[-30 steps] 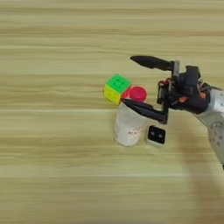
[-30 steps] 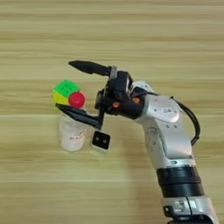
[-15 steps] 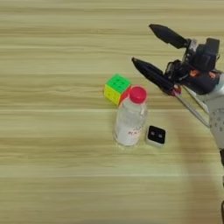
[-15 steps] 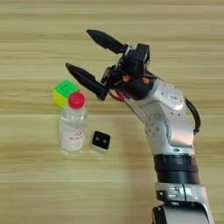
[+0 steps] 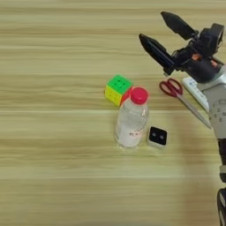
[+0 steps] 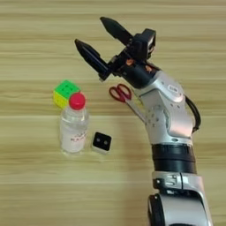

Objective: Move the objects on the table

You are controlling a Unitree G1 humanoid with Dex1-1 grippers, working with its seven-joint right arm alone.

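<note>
A clear plastic bottle (image 5: pixel 131 119) with a red cap stands upright near the middle of the wooden table (image 5: pixel 53 167). Just behind it to the left lies a green-yellow-red puzzle cube (image 5: pixel 117 89). A small white box with a black face (image 5: pixel 157 137) sits close to the bottle's right side. Red-handled scissors (image 5: pixel 174 89) lie further right, and a white remote control (image 5: pixel 195 92) shows partly under my forearm. My right gripper (image 6: pixel 92 32) hangs open and empty above the table, behind and to the right of the bottle.
My silver forearm (image 6: pixel 170 114) runs down the right side of the right eye view and covers part of the scissors' blades and the remote there.
My gripper has lifted up and drawn back to the right, still wide open. The bottle stays upright, and the scissors and remote have come into view.
</note>
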